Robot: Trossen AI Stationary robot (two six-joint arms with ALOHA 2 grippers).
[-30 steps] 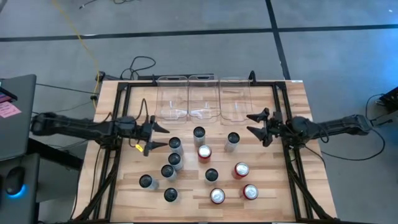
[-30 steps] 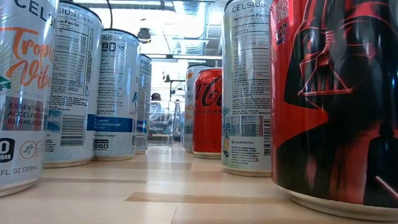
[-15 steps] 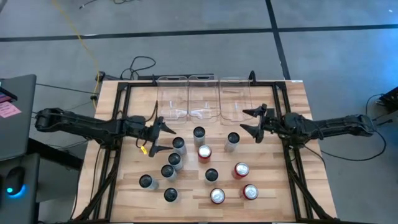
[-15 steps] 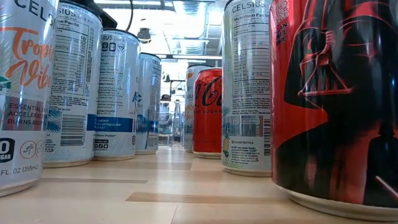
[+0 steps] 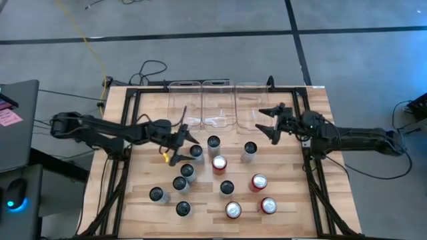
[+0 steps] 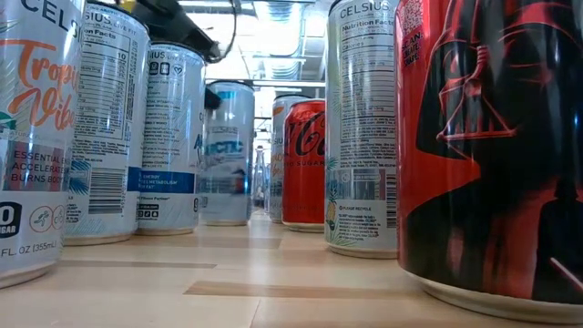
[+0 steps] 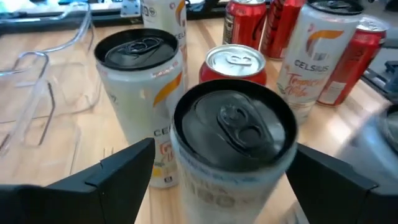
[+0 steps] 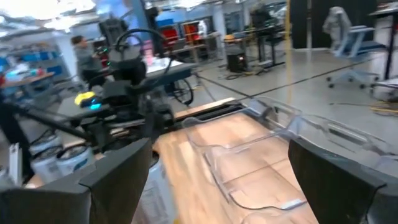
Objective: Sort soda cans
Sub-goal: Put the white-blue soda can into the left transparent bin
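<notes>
Several soda cans stand upright on the wooden table [image 5: 313, 200]. Some are red with silver tops, such as one mid-table [image 5: 219, 163]. The others are silver with dark tops, such as one at the near left [image 5: 157, 195]. My left gripper [image 5: 181, 145] is open around a dark-topped silver can [image 5: 196, 152], which fills the left wrist view [image 7: 233, 143] with a finger [image 7: 121, 171] on either side. My right gripper [image 5: 270, 125] hangs open above the table by the right clear bin [image 5: 251, 107], touching nothing. My left gripper reaches level from the table's left, its open fingers on either side of the silver can's upper wall [image 7: 186, 180]. I cannot tell whether either finger [image 7: 329, 180] touches the wall. The can stands upright on the table.
Three clear bins [image 5: 217, 107] sit side by side at the far edge. A second silver can [image 7: 140, 106] and a red can [image 7: 235, 62] stand close behind the one between my left fingers. Black frame rails [image 5: 123, 173] run down both table sides.
My left gripper has moved toward the table's right, up to and around the silver can, its fingers spreading a little wider. That can has slid slightly rightward and shows more from behind its neighbour in the low view. My right gripper has drifted left and toward the far edge, nearer the bins.
</notes>
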